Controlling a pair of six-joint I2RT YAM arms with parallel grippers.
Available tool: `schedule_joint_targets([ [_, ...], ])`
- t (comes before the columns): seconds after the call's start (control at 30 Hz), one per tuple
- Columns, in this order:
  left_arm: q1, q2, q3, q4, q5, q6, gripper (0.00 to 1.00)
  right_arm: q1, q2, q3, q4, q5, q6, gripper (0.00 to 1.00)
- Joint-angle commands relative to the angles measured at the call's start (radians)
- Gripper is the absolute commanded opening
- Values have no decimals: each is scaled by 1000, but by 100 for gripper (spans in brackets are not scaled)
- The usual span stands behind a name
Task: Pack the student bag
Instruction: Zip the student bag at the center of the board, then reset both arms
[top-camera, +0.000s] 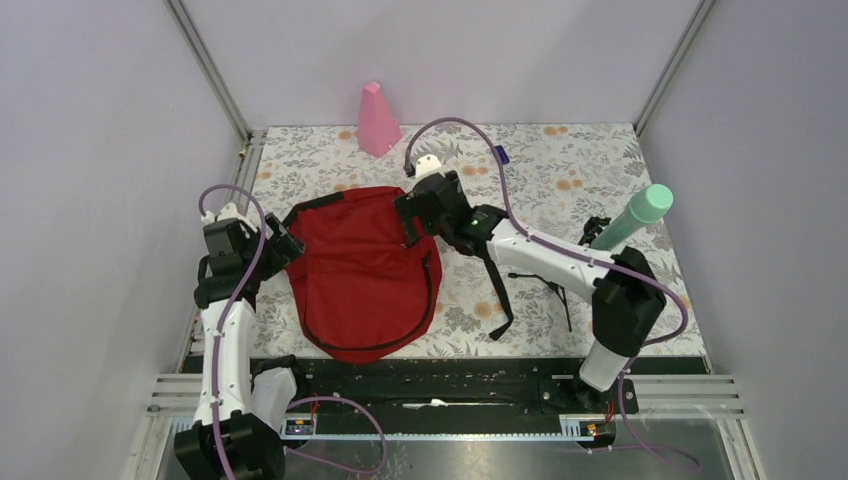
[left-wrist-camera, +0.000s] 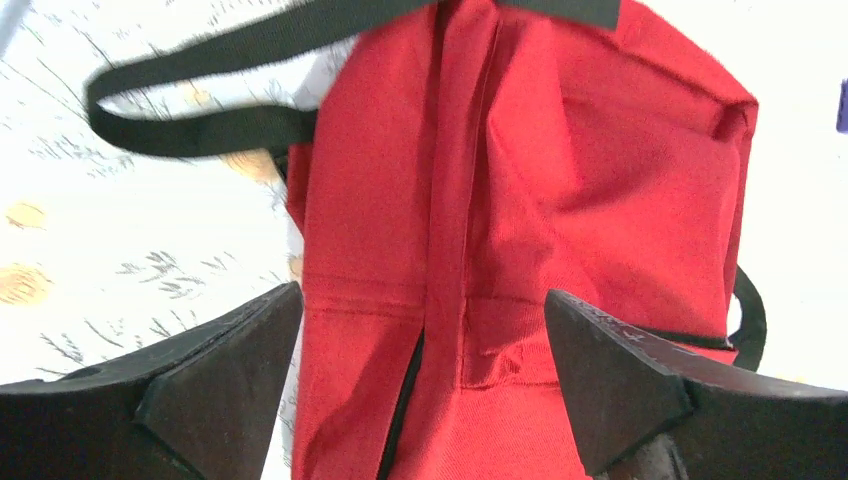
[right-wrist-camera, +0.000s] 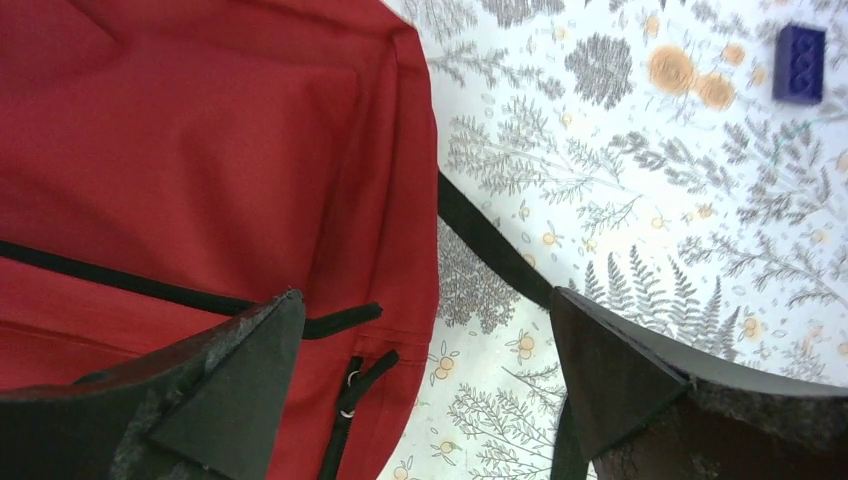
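**Q:** Where is the student bag (top-camera: 365, 270) lying?

**A:** It is lying flat on the flower-patterned table (top-camera: 600, 160), left of the middle, between the two arms. A pink cone (top-camera: 378, 120) is standing behind it near the back wall, well apart.

**Q:** What is the left gripper (left-wrist-camera: 420, 300) doing?

**A:** It is hanging over the bag's left edge with its jaws spread wide and gripping nothing. In the left wrist view, red fabric is filling the whole gap between the two dark fingers. A black strap (left-wrist-camera: 200, 125) is looping out onto the table beyond them. Whether the fingers are touching the cloth I cannot tell.

**Q:** And the right gripper (right-wrist-camera: 425, 295)?

**A:** It is hovering over the bag's far right corner, jaws also gaping wide and empty. In its wrist view, one finger is sitting above the red fabric beside two black zipper pulls (right-wrist-camera: 345, 320). The other is sitting above bare table, just off the bag's edge. A blue brick (right-wrist-camera: 799, 62) is lying farther off on the table.
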Motion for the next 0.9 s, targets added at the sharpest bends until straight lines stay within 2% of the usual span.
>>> schedule_joint_targets([
  [0.0, -35, -24, 115, 43, -126, 83, 96, -20, -86, 112, -135, -52, -50, 100],
  [0.27, -200, -89, 267, 174, -195, 179, 99, -41, -224, 132, -169, -80, -58, 100],
  [0.47, -254, -161, 304, 353, -240, 239, 99, -49, -424, 21, -27, -136, -98, 100],
  [0.67, -255, -258, 196, 456, -164, 213, 99, -49, -623, -249, 311, -184, -195, 100],
  [0.87, -256, -360, 94, 475, -140, 209, 99, -50, -690, -371, 423, -187, -193, 100],
])
